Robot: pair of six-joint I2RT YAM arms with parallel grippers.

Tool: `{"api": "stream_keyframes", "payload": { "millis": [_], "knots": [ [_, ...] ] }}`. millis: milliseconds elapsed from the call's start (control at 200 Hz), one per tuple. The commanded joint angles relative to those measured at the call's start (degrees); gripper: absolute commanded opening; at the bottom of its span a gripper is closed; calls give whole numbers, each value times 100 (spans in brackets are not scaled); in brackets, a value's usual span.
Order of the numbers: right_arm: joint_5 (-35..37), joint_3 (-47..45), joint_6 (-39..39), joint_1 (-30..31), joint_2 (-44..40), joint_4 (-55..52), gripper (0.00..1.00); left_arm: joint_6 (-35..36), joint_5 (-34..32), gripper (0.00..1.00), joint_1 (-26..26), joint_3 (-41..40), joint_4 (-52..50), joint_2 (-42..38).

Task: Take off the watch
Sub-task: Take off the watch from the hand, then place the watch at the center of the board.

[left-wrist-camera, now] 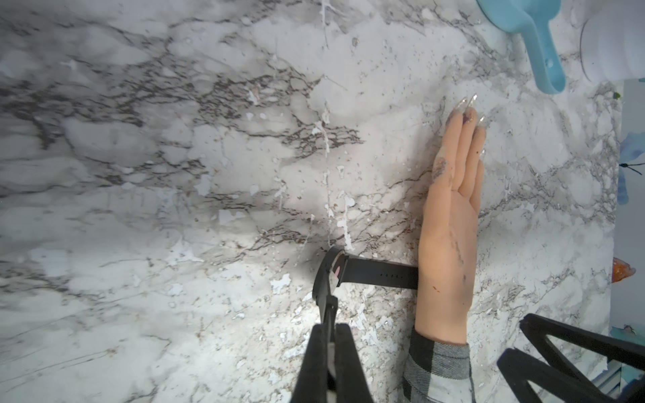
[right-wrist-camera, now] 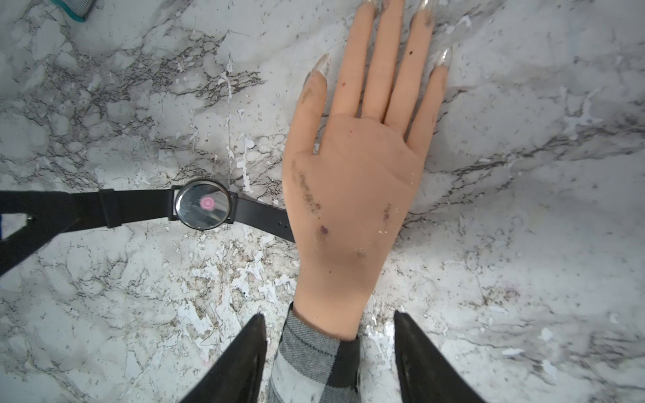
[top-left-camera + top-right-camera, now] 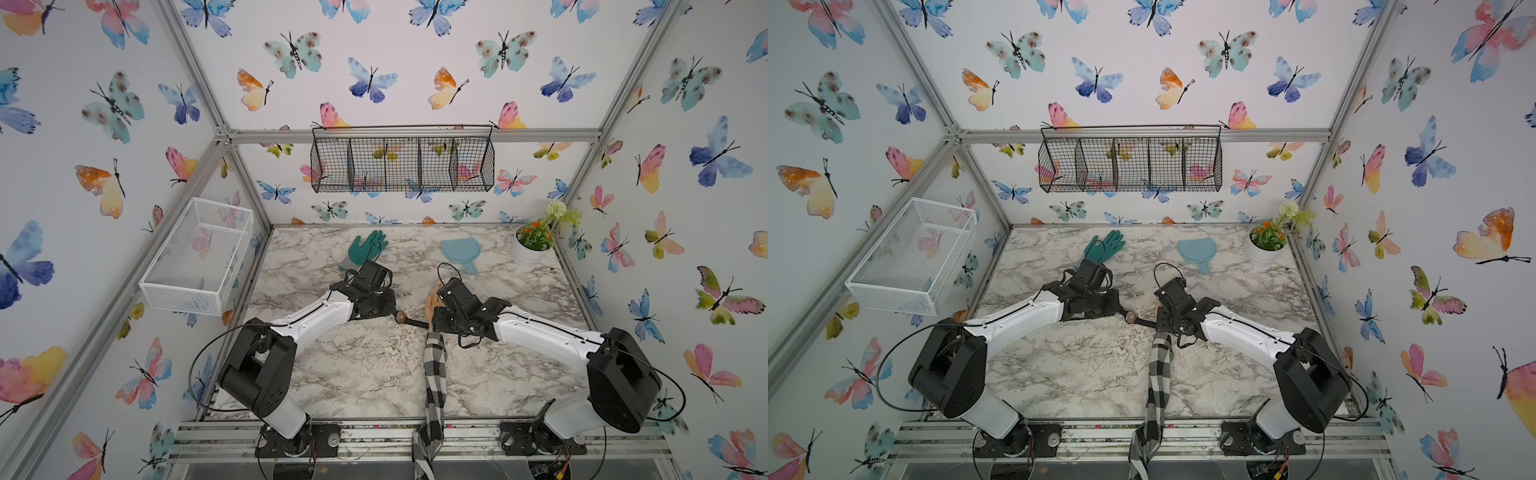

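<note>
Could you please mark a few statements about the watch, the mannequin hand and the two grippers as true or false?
1. The left gripper is shut on the strap of the watch. True.
2. The watch is buckled round the wrist. False: its strap is open and stretched out beside the mannequin hand, with the far end slipping under the hand's edge.
3. The right gripper is shut on the dial. False: its jaws stand open on either side of the wrist, at the checked sleeve.
4. A teal glove lies on the marble table. True.
</note>
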Motion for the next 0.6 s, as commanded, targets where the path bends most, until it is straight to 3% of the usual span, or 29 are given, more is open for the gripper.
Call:
{"api": "stream_keyframes", "payload": {
  "millis": [0, 225, 595],
  "knots": [
    [75, -81, 65, -29, -120, 33, 61, 203, -222, 0, 329, -128, -238, -323],
    [77, -84, 65, -28, -129, 41, 61, 415, -172, 0, 988, -264, -321, -537],
    [38, -54, 47, -30, -50, 85, 61, 272, -435, 0, 1418, -770, -197, -615]
  ]
}}
